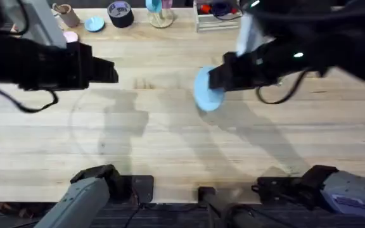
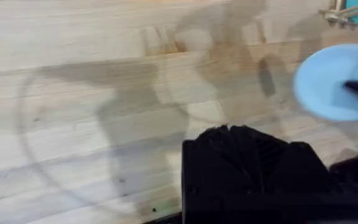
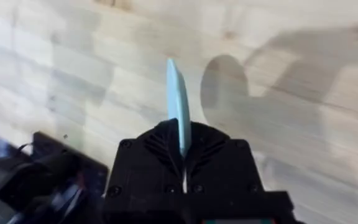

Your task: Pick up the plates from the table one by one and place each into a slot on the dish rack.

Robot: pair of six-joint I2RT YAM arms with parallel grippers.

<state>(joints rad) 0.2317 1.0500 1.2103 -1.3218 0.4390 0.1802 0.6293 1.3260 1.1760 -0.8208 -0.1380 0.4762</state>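
Observation:
My right gripper [image 1: 219, 78] is shut on the rim of a pale sky blue plate [image 1: 206, 90] and holds it above the middle of the table [image 1: 170, 155]. In the right wrist view the plate [image 3: 178, 102] stands on edge between the fingers [image 3: 182, 146]. The left wrist view catches the same plate [image 2: 331, 81] at its side. My left gripper [image 1: 111, 71] hangs over the table's left half, shut and holding nothing [image 2: 229, 134]. The dish rack [image 1: 161, 19] stands under my right arm with something teal standing in it; its pegs [image 2: 340, 12] show in the left wrist view.
Along the far edge lie a cardboard tube [image 1: 65, 14], a small blue disc [image 1: 94, 24], a pink disc [image 1: 70, 37], a black tape roll [image 1: 120, 12] and a clear tray [image 1: 217, 16] of red and blue items. Both arm bases sit at the near edge.

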